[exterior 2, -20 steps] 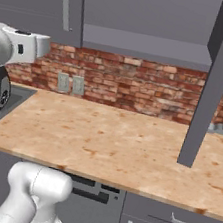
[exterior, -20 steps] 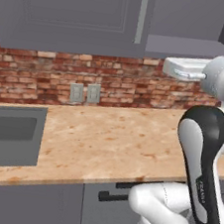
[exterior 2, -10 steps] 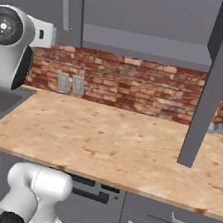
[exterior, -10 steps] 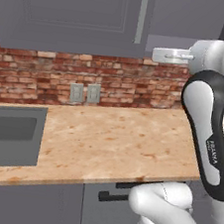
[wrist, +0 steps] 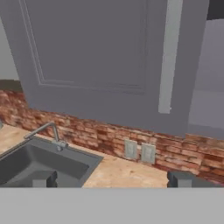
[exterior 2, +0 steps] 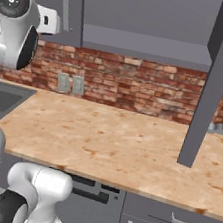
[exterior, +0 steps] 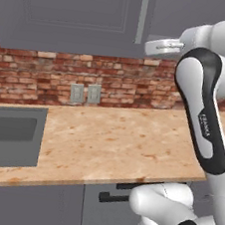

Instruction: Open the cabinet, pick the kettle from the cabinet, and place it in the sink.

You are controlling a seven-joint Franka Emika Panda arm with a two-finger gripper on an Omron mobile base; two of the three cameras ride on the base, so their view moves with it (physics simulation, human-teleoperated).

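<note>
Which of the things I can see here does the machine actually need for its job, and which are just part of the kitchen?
Needed for the job:
- cabinet, left door closed
- its bar handle
- sink
- gripper, jaws open, holding nothing

Just part of the kitchen:
- faucet
- wall outlets
- brick backsplash
- countertop

Raised arm, tool (wrist: pixel 112 178) wide open
</note>
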